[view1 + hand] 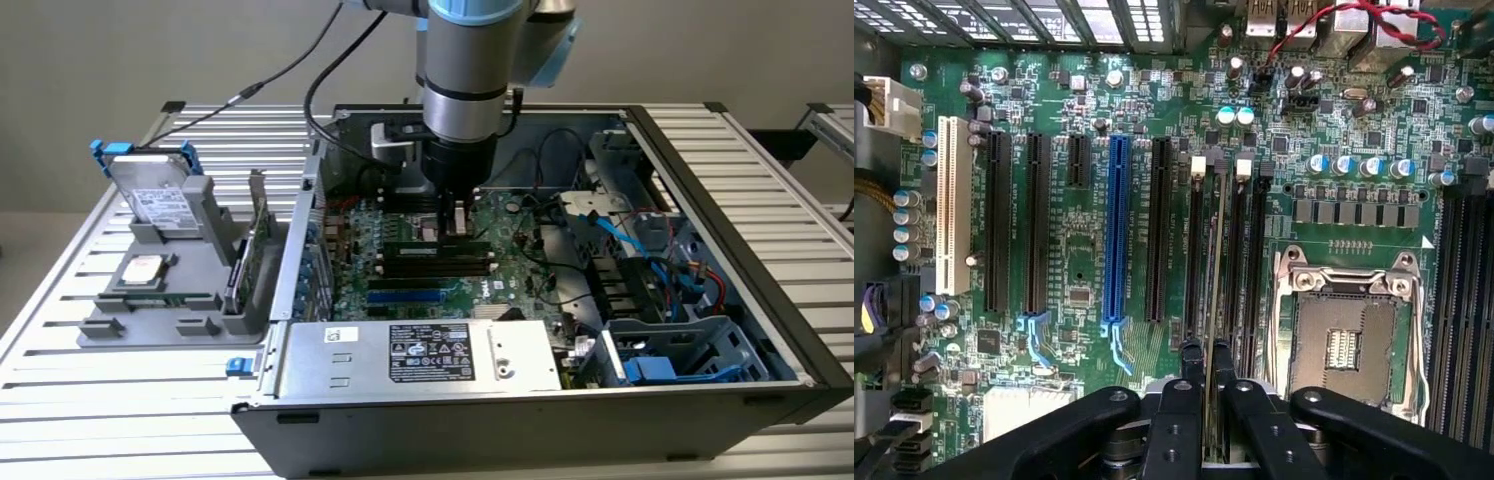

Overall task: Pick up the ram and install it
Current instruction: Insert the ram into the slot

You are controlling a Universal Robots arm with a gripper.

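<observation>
My gripper (457,218) reaches down into the open computer case (694,180), over the motherboard (501,275). It is shut on the ram (1209,300), which the wrist view shows edge-on as a thin strip between the two black fingertips (1192,362). The stick runs lengthwise along the black memory slots (1239,260) beside the processor socket (1344,335), lined up with one of them. In the exterior view the ram (438,236) hangs just below the fingers, right above the memory slots (434,264). Whether it touches the slot I cannot tell.
A silver power supply (414,355) sits at the case's near edge. Blue and red cables and a drive cage (667,350) crowd the case on the exterior view's right. On the exterior view's left, a grey fixture (160,300) holds a hard drive (154,195). Expansion slots (1117,240) lie beside the memory slots.
</observation>
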